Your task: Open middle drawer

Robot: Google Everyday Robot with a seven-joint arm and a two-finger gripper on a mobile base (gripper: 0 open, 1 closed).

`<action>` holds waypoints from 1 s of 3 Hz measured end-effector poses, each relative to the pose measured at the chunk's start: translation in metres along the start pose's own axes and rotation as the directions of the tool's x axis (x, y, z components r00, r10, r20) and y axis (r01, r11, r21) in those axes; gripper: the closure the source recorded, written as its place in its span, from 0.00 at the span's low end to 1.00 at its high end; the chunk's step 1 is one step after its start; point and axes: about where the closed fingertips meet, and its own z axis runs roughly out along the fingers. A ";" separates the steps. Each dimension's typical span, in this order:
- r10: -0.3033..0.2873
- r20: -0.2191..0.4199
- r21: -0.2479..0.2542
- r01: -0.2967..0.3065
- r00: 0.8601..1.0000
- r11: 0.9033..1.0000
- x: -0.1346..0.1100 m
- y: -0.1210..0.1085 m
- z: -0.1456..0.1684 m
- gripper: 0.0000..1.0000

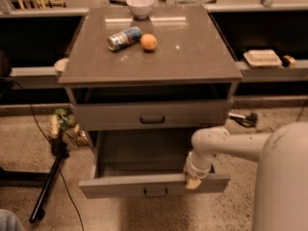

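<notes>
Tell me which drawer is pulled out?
The middle drawer, lowest one visible, with the pincer at its front edge; the drawer above sits far back.

The middle drawer [120,186] is seen pulled out beneath the upper drawer [110,115]. The gripper [193,182] is positioned at its front's top edge, right of the handle [155,192].
</notes>
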 end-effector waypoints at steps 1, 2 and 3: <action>0.000 0.000 0.000 0.000 1.000 1.000 0.000 0.001 0.001 1.00; 0.014 0.022 0.007 -0.015 1.000 1.000 -0.004 0.023 0.002 1.00; 0.014 0.022 0.007 -0.015 1.000 1.000 -0.004 0.023 0.003 1.00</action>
